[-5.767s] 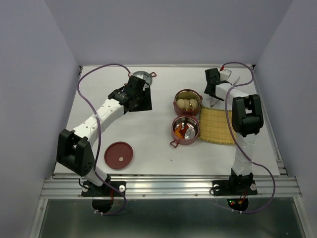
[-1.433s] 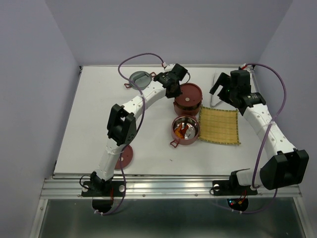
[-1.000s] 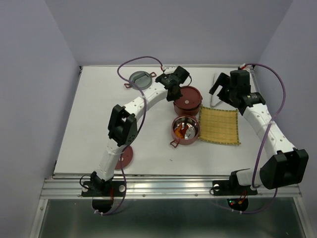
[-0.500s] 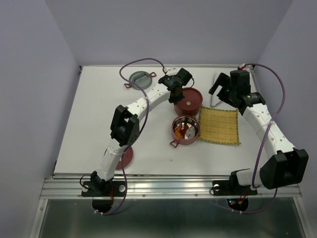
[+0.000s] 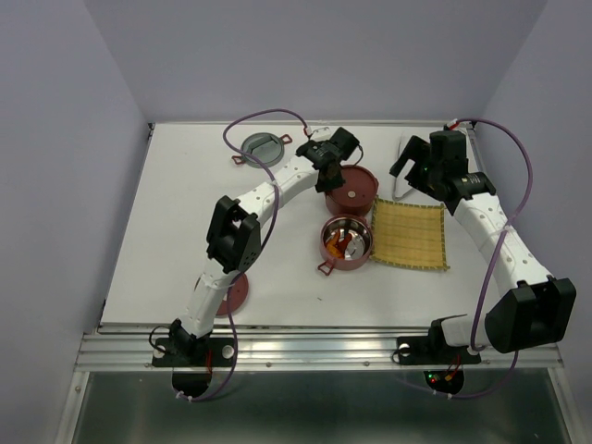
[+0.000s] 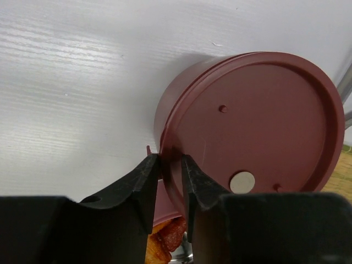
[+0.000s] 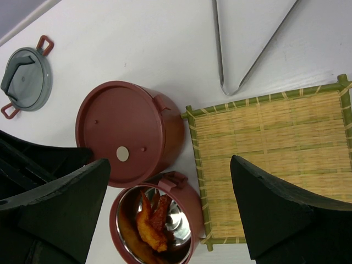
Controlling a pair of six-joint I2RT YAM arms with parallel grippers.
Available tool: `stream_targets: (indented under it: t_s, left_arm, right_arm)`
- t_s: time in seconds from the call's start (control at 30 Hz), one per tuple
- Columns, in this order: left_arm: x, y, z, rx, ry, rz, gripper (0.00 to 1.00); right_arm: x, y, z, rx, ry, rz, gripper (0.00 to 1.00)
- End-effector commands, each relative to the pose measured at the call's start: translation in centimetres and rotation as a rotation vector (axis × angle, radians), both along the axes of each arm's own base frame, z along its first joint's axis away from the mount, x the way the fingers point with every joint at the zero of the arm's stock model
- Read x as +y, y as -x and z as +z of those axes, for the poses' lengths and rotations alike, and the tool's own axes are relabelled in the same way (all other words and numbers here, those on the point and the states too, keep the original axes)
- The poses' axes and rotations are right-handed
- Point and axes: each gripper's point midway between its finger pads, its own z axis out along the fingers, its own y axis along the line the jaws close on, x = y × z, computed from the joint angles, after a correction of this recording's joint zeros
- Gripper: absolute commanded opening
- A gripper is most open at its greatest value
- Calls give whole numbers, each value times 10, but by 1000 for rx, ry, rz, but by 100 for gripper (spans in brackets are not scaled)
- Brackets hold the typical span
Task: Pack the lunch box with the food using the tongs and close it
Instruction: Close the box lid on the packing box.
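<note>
A robot lab cell: plain lilac walls (image 5: 55, 139) box in a white table (image 5: 185, 231) with an aluminium rail (image 5: 314, 347).

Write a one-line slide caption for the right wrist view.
Open right claw hovers above woven mat, tongs, a covered red bowl and an open bowl holding fried pieces.

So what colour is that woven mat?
The mat is straw yellow with a green border; best seen in the right wrist view.
</note>
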Motion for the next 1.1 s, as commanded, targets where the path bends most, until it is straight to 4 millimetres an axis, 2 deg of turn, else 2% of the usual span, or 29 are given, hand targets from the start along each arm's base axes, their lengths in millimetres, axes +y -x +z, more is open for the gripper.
stream_targets:
  t_s: [0.0, 0.17, 0.23, 0.3, 0.33, 0.37, 0.43, 0.47, 0.53, 0.57, 0.6, 0.67, 0.7, 0.73, 0.77, 0.8, 0.83, 0.9, 0.93, 1.03, 1.07]
  left_arm:
    - [-4, -2, 18, -42, 19, -13, 37]
    - [-4, -1, 29, -64, 38, -30, 49]
    - [-4, -1, 38, -81, 48, -39, 49]
    - [-3, -1, 48, -102, 56, -45, 49]
    - [-3, -1, 52, -109, 60, -48, 49]
    - [-2, -1, 61, -126, 64, -48, 49]
    - [2, -2, 69, -151, 56, -49, 49]
    - [5, -2, 78, -169, 58, -47, 48]
    - [11, -3, 87, -198, 44, -38, 47]
    - [15, -3, 94, -213, 43, -37, 44]
    - [18, -3, 97, -223, 38, -31, 42]
    - [24, -3, 95, -219, 35, -32, 34]
    - [23, -5, 103, -239, 61, -33, 31]
    - [24, -6, 102, -239, 70, -36, 26]
    - [24, -5, 95, -223, 76, -56, 15]
    - [21, -8, 97, -232, 99, -60, 9]
    - [20, -9, 94, -225, 105, -71, 2]
    - [13, -10, 89, -212, 120, -111, 0]
    - [7, -10, 89, -208, 134, -133, 0]
    - [0, -13, 75, -189, 134, -166, 0]
    - [-4, -11, 68, -171, 142, -182, 0]
  right_arm:
    - [1, -6, 6, -29, -10, 11, 96]
    - [7, -10, -1, -9, -17, 39, 94]
    - [10, -12, -7, 6, -18, 60, 91]
    - [17, -15, -12, 16, -31, 101, 75]
    - [17, -15, -12, 15, -28, 104, 75]
    - [21, -18, -16, 26, -33, 120, 60]
    - [29, -21, -17, 30, -19, 150, 44]
    - [39, -22, -23, 46, -4, 173, 31]
    - [48, -27, -18, 47, 39, 193, 20]
    - [54, -31, -28, 79, 68, 197, 12]
    - [59, -37, -22, 69, 75, 205, 9]
    - [65, -40, -28, 93, 90, 215, 7]
    - [70, -43, -35, 110, 98, 226, 6]
    - [70, -46, -37, 115, 105, 222, 5]
    - [70, -51, -34, 109, 108, 218, 4]
    - [71, -55, -37, 114, 112, 216, 4]
    - [72, -58, -48, 138, 120, 218, 4]
    - [77, -62, -51, 151, 127, 226, 4]
    - [77, -65, -60, 167, 132, 227, 4]
    - [79, -69, -69, 185, 133, 231, 4]
    - [81, -71, -78, 201, 134, 234, 4]
